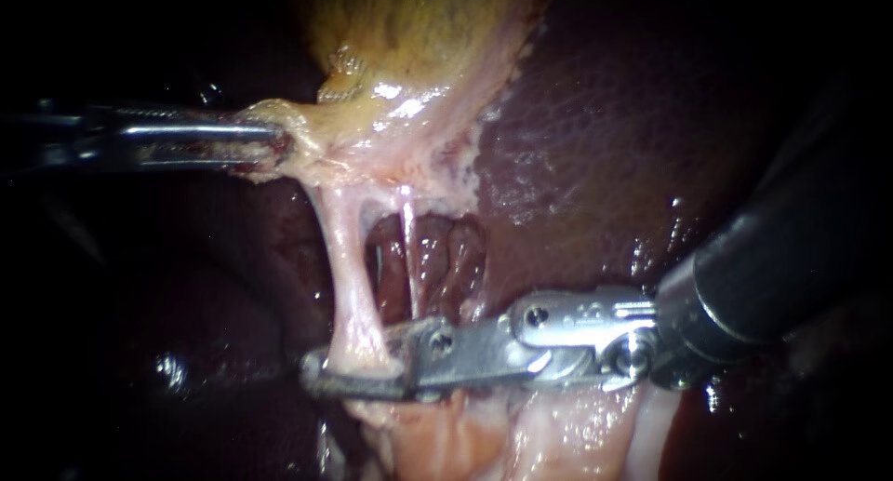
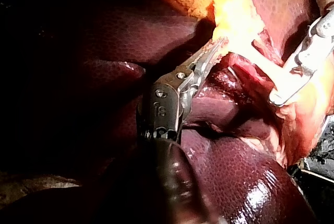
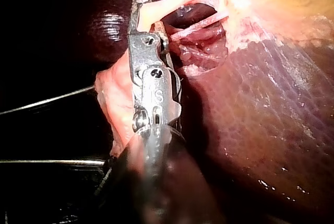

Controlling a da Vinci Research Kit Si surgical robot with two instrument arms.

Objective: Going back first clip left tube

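As the scene lies under the endoscope, the items are these.

Gallbladder (image 1: pixel 419 53): yellowish and glistening, at the top of the endoscope view. Its pale lower edge is stretched sideways toward the left.

Liver (image 1: pixel 605 146): dark red-brown. It fills the right of that view and lies behind the tubes.

Left instrument (image 1: pixel 268 141): its shaft comes in from the left. The long, slim jaws are pinched on the gallbladder's lower edge, and the tissue there is taut.

Left tube (image 1: pixel 346 258): a pale pink strand that runs down from the gallbladder's lower edge and widens at its foot. It stands clear of the liver, with a dark window beside it.

Thinner tube (image 1: pixel 406 225): a whitish thread just right of the left tube, crossing the same window.

Right instrument (image 1: pixel 358 369): a dark shaft from the right, then a metal hinge. Its jaws lie level across the foot of the left tube, slightly apart, with the tube between them. The right wrist view shows the same, the tube's end seated inside the jaw frame. Pale pink tissue lies just below the jaws.
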